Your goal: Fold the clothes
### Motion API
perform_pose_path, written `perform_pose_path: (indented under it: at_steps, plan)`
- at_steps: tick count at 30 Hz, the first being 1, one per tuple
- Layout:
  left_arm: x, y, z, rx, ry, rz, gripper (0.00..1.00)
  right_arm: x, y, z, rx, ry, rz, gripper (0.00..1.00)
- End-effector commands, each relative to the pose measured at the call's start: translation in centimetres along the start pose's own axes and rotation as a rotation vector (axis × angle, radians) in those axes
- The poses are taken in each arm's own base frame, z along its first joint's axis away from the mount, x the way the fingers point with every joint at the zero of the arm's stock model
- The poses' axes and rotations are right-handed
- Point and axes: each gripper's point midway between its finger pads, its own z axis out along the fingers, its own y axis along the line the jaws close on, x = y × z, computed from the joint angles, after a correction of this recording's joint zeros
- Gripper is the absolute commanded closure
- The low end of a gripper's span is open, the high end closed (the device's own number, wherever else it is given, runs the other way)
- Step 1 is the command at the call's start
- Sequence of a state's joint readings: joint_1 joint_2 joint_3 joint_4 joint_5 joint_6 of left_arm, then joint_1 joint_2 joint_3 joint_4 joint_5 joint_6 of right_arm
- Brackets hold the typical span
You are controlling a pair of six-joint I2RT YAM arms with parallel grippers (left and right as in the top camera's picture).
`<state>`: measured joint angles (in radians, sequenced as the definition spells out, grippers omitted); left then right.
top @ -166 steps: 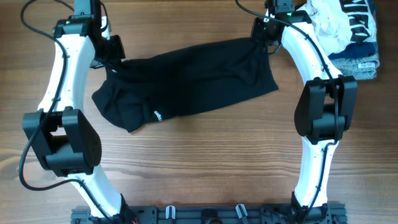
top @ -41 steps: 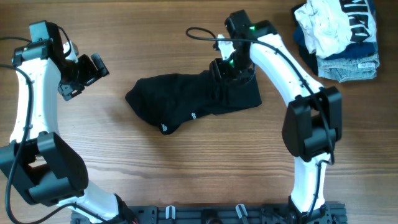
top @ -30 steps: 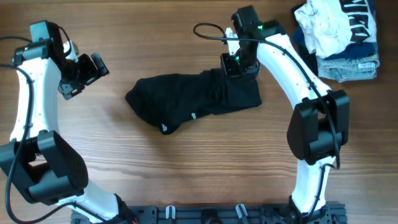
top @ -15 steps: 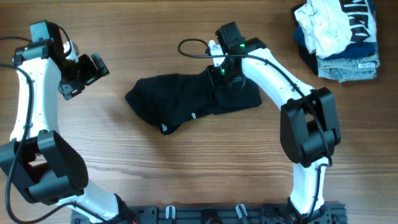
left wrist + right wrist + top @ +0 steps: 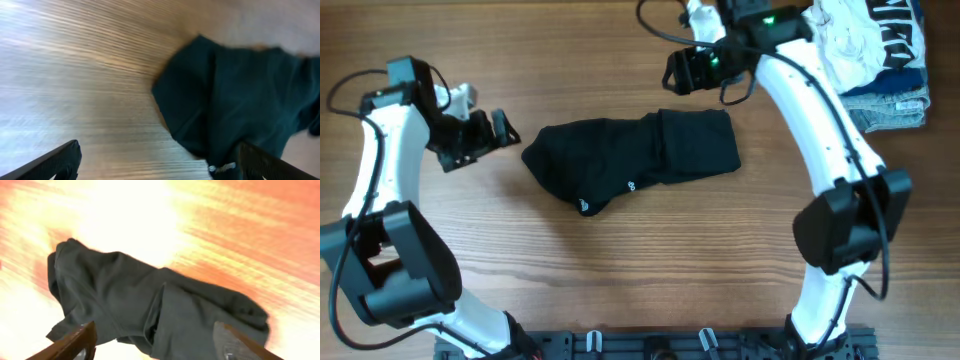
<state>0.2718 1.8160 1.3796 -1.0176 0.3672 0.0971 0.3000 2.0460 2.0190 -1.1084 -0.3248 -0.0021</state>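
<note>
The clothes (image 5: 640,155) are a black garment lying bunched and partly folded over at the table's middle, with a small white logo (image 5: 630,186) near the front edge. My left gripper (image 5: 500,131) hangs open just left of the garment, apart from it. In the left wrist view the garment (image 5: 240,95) lies ahead and to the right of my open left gripper (image 5: 160,170). My right gripper (image 5: 674,73) is open above the table beyond the garment's far edge. The right wrist view looks down on the garment (image 5: 150,305), and my right gripper (image 5: 155,347) holds nothing.
A heap of white, navy printed and denim garments (image 5: 875,50) sits at the far right corner. Bare wooden table (image 5: 620,270) surrounds the black garment. A black rail (image 5: 650,345) runs along the near edge.
My right gripper has opened, let go of the garment's right part and moved up and away toward the far side. My left arm has moved right, closer to the garment.
</note>
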Motion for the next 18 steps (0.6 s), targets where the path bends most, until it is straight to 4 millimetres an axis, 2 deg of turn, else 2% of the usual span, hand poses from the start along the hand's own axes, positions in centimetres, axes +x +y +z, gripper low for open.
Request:
perform_pose_path:
  at_steps: [1,5,10,12,18]
  plan:
    - [1.4,-1.1,3.1,0.073,0.042,0.281,0.00,-0.2,-0.9,-0.7,0.047,-0.008,-0.016,0.22]
    - [1.7,-2.5,6.4,0.077,0.082,0.422,0.00,-0.2,-1.1,-0.7,0.053,-0.011,-0.014,0.21]
    - [1.9,-4.0,10.9,0.082,0.122,0.495,0.00,0.1,-1.9,-0.8,0.093,0.003,-0.009,0.22]
    - [2.2,-4.1,11.7,0.080,0.143,0.483,0.00,0.3,-2.1,-0.8,0.106,0.010,-0.007,0.22]
    - [3.2,-4.4,11.6,0.098,0.183,0.370,0.00,0.2,-2.4,-0.9,0.109,0.005,-0.001,0.23]
